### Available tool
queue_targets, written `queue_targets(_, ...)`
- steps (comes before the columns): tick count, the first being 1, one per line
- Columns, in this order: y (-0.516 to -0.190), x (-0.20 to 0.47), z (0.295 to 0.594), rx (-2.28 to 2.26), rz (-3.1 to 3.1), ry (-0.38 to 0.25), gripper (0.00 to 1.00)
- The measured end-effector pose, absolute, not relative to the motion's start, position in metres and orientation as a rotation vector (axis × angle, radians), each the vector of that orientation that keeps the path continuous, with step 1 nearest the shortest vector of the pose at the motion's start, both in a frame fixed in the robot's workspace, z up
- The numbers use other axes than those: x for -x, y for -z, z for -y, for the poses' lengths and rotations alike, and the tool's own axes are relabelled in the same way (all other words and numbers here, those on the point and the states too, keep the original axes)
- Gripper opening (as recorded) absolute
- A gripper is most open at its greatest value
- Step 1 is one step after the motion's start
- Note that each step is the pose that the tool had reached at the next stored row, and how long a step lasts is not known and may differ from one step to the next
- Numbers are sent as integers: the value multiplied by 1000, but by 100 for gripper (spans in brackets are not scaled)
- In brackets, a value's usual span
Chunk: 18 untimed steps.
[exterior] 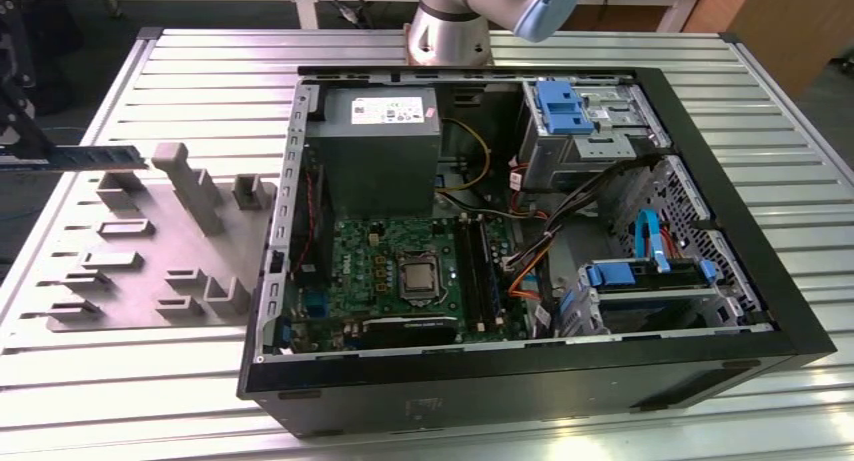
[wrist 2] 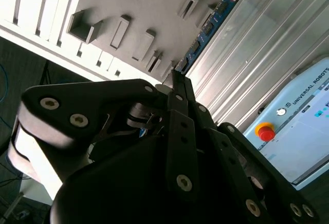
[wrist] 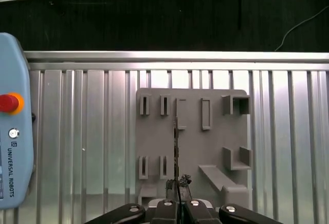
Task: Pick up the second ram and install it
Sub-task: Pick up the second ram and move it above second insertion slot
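One stick, the second ram [exterior: 94, 159], hung level above the grey fixture plate [exterior: 134, 271], its far end just beside a tall post [exterior: 187, 186], at 9 o'clock from the open PC case [exterior: 534, 381] in the exterior view, well apart from the motherboard [exterior: 387, 271]. Gripper [wrist: 177, 185] was clamped near its middle, w/ the board running straight out from the fingers in both wrist views. Slatted metal table [exterior: 747, 61] lay beneath.
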<state>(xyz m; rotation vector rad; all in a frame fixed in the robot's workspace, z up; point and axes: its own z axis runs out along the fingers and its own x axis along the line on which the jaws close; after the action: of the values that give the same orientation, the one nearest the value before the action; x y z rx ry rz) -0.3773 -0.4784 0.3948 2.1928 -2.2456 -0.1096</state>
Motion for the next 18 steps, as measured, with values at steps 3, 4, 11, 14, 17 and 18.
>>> queue_targets(3, -395, 368, 478, -2193, 2246, 110, 11)
queue_targets(4, -395, 365, 478, -2193, 2246, 110, 11)
queue_targets(11, -395, 344, 478, -2193, 2246, 110, 11)
queue_targets(14, -395, 335, 478, -2193, 2246, 110, 11)
queue_targets(17, -395, 325, 478, -2193, 2246, 110, 11)
queue_targets(18, -395, 322, 478, -2193, 2246, 110, 11)
